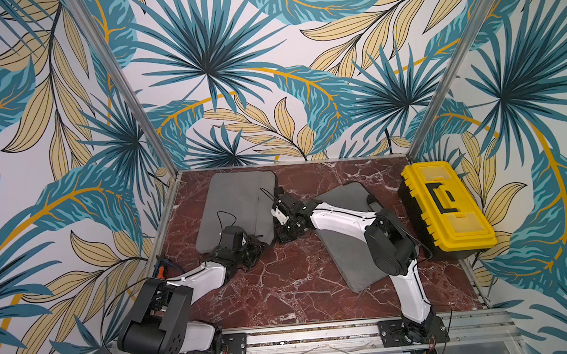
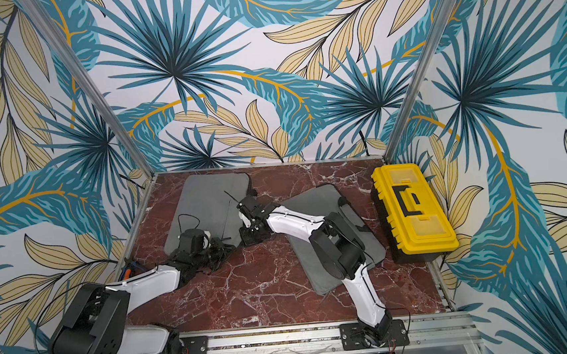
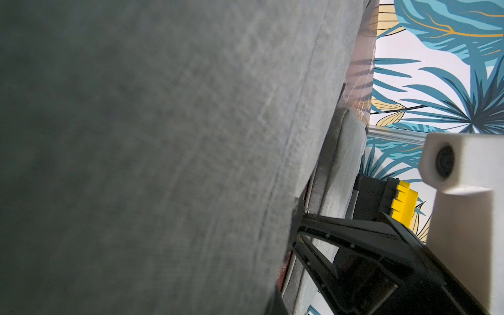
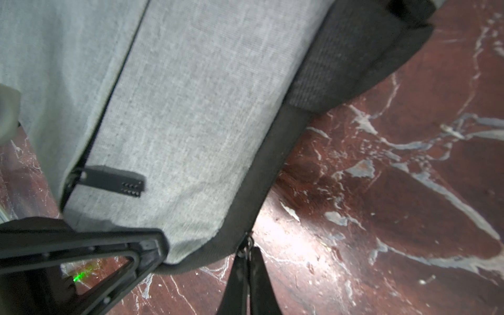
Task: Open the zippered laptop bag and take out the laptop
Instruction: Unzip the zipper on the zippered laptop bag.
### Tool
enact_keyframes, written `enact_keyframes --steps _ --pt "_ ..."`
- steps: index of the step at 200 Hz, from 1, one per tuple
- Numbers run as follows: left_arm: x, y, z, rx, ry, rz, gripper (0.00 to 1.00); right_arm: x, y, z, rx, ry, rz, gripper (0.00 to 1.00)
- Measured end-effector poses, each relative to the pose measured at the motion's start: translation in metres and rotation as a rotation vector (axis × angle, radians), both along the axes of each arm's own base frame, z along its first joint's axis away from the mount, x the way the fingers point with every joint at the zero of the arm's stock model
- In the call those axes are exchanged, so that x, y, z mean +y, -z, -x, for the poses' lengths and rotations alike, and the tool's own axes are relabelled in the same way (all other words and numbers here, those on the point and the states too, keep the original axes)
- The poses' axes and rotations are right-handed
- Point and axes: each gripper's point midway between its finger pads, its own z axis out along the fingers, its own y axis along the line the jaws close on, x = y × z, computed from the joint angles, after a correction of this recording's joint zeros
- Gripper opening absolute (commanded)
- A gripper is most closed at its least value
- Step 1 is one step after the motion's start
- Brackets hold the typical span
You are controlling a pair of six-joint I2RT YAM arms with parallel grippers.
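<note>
**Right gripper (image 4: pixel 247 255) clamped on the zipper pull (image 4: pixel 247 242)**

Fingertips pressed tight together, and the small metal pull is caught right at their tip, on the corner of the grey laptop bag (image 4: pixel 191 109). No laptop on show; presumably it's inside, since the zip looks closed. Just beside the tool, the left gripper (image 4: pixel 156 246) sits narrowed on that same corner — whether it has fabric pinched, I can't tell.

The way to play it: drag low along the dark zipper band (image 4: pixel 272 152) running ahead of the tips, following the corner's curve, with the other arm anchoring the bag. Leave the flat black pocket tab (image 4: pixel 114 184) off to the side alone.

Under the tool is a glossy red marble tabletop (image 4: pixel 381 191) — slick, I'd guess. Beneath the right arm lies a second grey bag (image 1: pixel 343 256), with a yellow toolbox (image 1: pixel 447 206) beyond it. Leafy wallpaper (image 1: pixel 266 65) all round.
</note>
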Motion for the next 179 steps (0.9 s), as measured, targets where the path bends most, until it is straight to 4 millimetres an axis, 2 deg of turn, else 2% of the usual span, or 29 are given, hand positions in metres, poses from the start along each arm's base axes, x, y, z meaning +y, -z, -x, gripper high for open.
enact_keyframes --steps 81,179 --pt "0.004 0.004 0.006 0.013 0.022 -0.032 0.00 -0.001 0.008 -0.007 0.012 0.009 0.003 0.00" --pt "0.004 0.000 0.008 0.005 0.038 -0.040 0.00 -0.008 0.005 -0.022 -0.068 -0.006 0.074 0.00"
